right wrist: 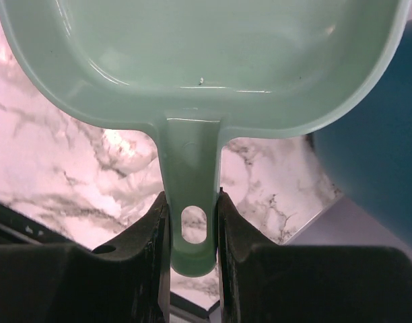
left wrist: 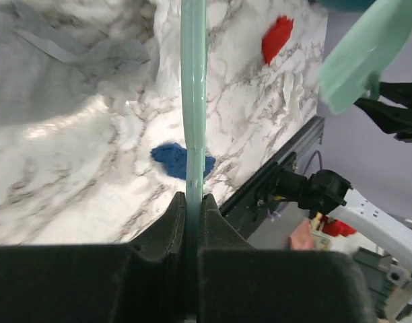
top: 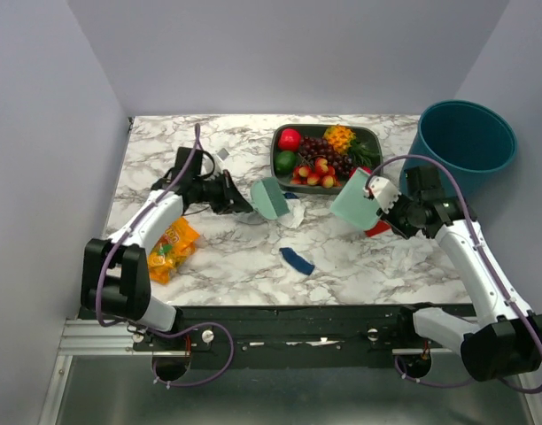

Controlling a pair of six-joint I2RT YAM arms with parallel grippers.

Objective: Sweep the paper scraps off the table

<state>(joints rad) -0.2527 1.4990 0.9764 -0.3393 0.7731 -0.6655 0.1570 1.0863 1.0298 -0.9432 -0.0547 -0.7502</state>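
Observation:
My left gripper (top: 228, 195) is shut on a flat mint-green sweeper blade (top: 269, 198), seen edge-on in the left wrist view (left wrist: 193, 87), where the gripper (left wrist: 192, 202) clamps its base. My right gripper (top: 391, 209) is shut on the handle of a mint-green dustpan (top: 354, 200), held above the table (top: 218, 270); the right wrist view shows the gripper (right wrist: 190, 202) and the empty pan (right wrist: 192, 60). Paper scraps lie on the marble: a dark blue one (top: 297, 260) (left wrist: 171, 160), a white one (top: 295, 216) by the blade, a red one (top: 377, 229) (left wrist: 277, 38) under the right gripper, and a white one (top: 405, 257).
A dark tray of fruit (top: 370, 138) stands at the back middle. A teal bin (top: 466, 142) (right wrist: 374, 148) stands at the back right corner. An orange snack bag (top: 172, 249) lies near the left arm.

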